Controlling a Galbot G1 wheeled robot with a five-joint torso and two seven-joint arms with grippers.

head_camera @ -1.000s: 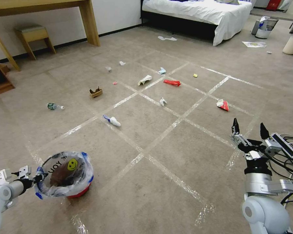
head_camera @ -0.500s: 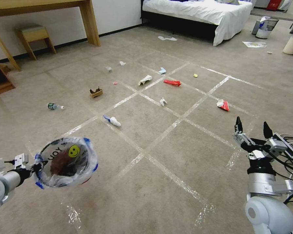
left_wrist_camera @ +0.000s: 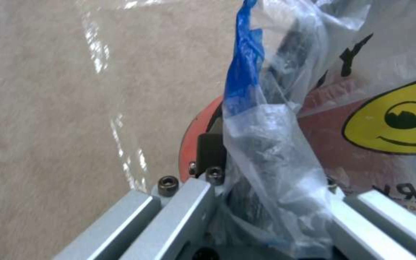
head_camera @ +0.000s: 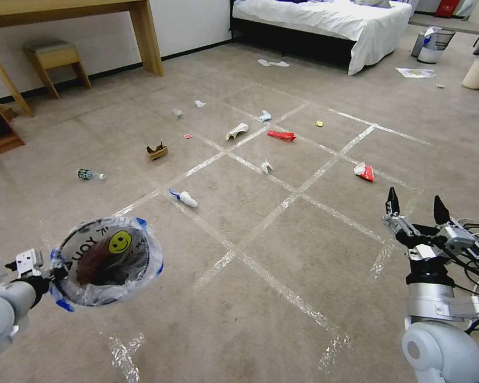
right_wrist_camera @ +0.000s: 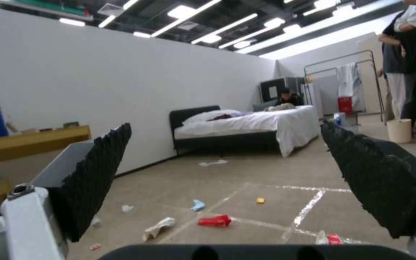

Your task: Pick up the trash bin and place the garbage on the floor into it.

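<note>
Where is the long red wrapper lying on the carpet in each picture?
Head view: the long flat red plastic wrapper lies on the carpet far ahead, just right of a tape crossing.
Left wrist view: not in it; the red bin's bag is close up.
Right wrist view: the wrapper lies low between the open right tool's fingers.
Shared landmark: the crumpled white paper lies beside the wrapper in head and right wrist views.
</note>
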